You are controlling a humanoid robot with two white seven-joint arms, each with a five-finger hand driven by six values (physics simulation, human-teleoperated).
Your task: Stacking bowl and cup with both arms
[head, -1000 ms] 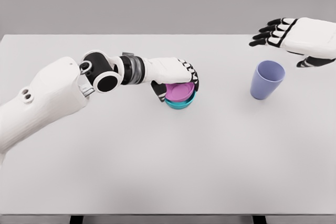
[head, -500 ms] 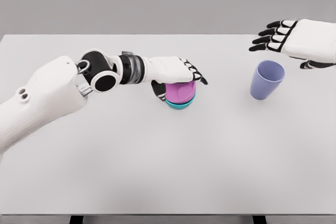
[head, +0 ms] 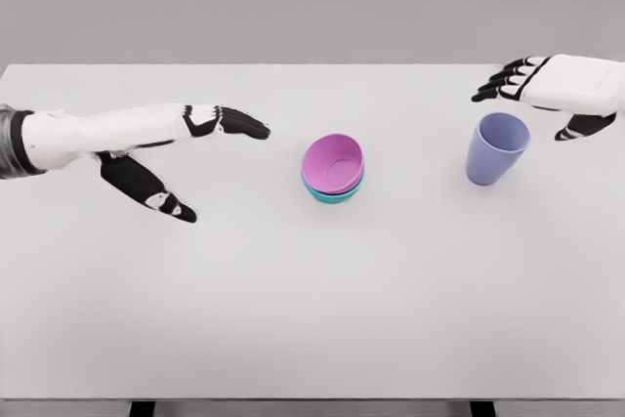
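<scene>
At far left, left hand (head: 156, 148) over the white table (head: 293, 300), fingers stretched flat and pointing right, thumb splayed down toward the near edge, holding nothing. Well apart from the bowls to its right.

Near the middle, pink bowl (head: 333, 163) nested inside teal bowl (head: 334, 191), tilted slightly so the pink interior faces the camera. Only a thin teal crescent visible below the pink rim. Nothing inside the pink bowl. No hand touching the stack.

Further right, lavender cup (head: 497, 147) standing on the table, mouth up and leaning a little toward the camera, interior bare. Well apart from the bowls.

At far right, right hand (head: 552, 90) hovering just above and behind the cup, fingers spread and pointing left, thumb hanging down to the cup's right, not gripping it.

No labels, logos or writing legible on bowls, cup or table.
</scene>
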